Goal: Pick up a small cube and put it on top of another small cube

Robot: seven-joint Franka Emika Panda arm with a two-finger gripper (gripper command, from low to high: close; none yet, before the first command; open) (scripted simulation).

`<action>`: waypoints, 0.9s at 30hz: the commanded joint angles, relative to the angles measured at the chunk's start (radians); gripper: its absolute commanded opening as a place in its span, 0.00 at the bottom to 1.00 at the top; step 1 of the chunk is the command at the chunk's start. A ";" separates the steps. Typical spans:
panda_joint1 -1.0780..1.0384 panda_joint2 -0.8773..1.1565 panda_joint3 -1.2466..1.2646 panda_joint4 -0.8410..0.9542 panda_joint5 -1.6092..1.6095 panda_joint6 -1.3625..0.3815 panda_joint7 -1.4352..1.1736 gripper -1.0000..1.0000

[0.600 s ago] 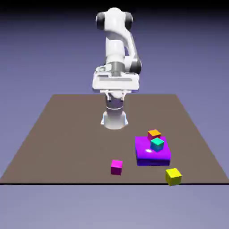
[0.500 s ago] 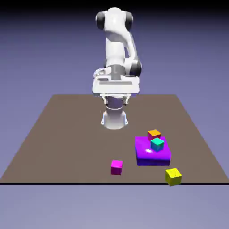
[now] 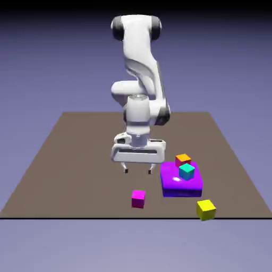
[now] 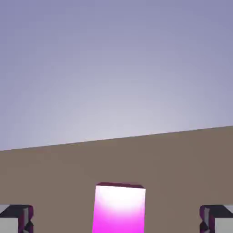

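Small cube (image 3: pixel 138 198), plain glossy magenta-pink, sharp-edged, sits on matte brown table (image 3: pixel 74 159). Gripper (image 3: pixel 137 169) hangs above it, jaws spread wide, holding nothing.

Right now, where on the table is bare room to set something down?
The table is bare across the exterior view's left, beside the magenta-pink cube. The right is crowded: purple block carrying a teal cube, orange cube behind, yellow cube in front.
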 commanded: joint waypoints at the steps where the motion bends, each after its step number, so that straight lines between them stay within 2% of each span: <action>1: -0.002 0.036 0.002 0.015 -0.001 -0.015 0.011 0.50; 5: -0.006 0.116 0.007 0.047 -0.003 -0.048 0.036 0.50; 11: 0.009 0.315 -0.011 0.083 -0.018 0.115 0.047 0.50; 12: 0.009 0.315 -0.011 0.083 -0.018 0.115 0.047 0.00; 19: 0.005 0.123 0.014 0.066 -0.008 -0.060 0.017 0.00; 27: 0.177 0.232 0.125 0.356 -0.088 -0.250 -0.276 0.00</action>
